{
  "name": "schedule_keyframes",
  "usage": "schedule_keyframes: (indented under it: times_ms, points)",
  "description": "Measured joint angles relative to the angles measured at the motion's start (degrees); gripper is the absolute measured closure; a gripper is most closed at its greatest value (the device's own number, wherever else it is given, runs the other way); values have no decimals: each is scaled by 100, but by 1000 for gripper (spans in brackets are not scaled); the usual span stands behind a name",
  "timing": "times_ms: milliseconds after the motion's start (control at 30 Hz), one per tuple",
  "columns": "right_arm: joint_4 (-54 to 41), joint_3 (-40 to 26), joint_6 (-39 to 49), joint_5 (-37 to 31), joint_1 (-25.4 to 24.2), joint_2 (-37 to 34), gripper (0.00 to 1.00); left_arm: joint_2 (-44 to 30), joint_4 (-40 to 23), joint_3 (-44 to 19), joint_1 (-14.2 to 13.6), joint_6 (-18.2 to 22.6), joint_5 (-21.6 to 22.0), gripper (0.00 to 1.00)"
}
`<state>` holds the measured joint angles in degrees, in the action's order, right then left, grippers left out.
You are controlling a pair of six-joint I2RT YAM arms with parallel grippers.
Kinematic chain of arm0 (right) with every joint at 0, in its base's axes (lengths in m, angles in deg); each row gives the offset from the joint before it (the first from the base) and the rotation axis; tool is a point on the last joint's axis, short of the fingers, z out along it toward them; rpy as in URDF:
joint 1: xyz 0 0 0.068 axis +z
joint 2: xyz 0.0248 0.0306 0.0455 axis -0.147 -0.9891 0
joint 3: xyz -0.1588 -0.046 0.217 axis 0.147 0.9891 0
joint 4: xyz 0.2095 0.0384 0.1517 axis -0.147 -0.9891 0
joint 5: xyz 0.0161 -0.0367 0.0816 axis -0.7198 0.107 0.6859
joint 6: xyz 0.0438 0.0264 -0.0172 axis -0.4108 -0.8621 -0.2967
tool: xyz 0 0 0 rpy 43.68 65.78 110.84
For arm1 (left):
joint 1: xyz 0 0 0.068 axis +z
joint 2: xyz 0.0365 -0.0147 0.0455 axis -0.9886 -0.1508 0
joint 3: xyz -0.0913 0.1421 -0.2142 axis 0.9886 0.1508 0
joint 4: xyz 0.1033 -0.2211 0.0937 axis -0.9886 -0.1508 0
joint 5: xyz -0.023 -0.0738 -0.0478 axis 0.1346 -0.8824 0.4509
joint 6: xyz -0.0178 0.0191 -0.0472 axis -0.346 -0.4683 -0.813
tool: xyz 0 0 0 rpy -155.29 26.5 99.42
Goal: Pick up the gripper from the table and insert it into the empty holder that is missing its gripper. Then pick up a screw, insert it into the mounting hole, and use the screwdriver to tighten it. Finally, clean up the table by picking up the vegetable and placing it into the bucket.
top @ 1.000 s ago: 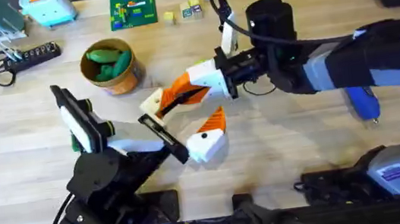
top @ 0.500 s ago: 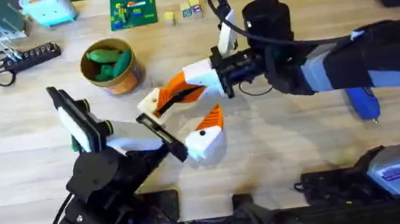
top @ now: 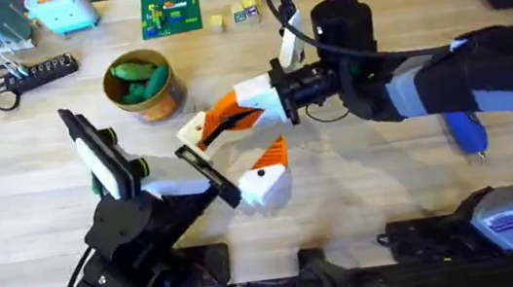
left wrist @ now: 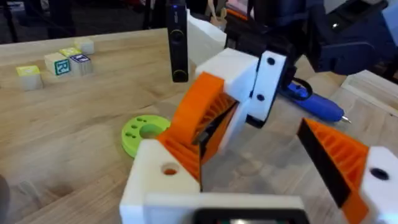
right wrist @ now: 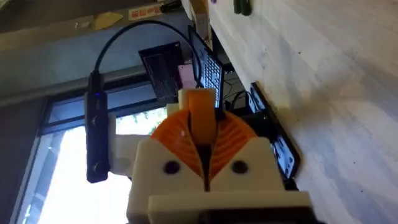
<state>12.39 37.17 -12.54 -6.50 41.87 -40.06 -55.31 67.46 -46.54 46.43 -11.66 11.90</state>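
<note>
- The left gripper point(top: 229, 155) has its jaws spread wide and grips nothing. One of its white finger blocks serves as the holder point(left wrist: 163, 184).
- The mounting hole point(left wrist: 169, 169) in the side of that block looks bare, with no screw in it. By my reading, the screw and the tightening are both left to do.
- The right gripper point(right wrist: 202, 144) has its jaws pinched together on the orange wedge point(right wrist: 200, 117). It reaches in between the left gripper's jaws and presents the wedge at the holder.
- From the left wrist, orange ribbing meets the white block. Whether the wedge is fully seated or only touching is hard to judge, so I take the insertion step to be under way.
- The blue screwdriver point(top: 467, 133) lies on the desk point(top: 380, 187), well behind the right gripper under its arm, and nothing holds it.
- The bucket point(top: 155, 101) stands beyond the left gripper and off to its side. Green vegetables point(top: 139, 78) are already in it, but the clean-up is still to be done.
</note>
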Motion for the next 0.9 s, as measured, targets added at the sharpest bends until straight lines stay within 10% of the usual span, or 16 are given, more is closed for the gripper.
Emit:
schedule_keyframes:
  times_ms: [900]
  points:
    - [180, 0, 103, -112, 64, -2, 994, 0, 5, 0, 33, 153, 7, 25]
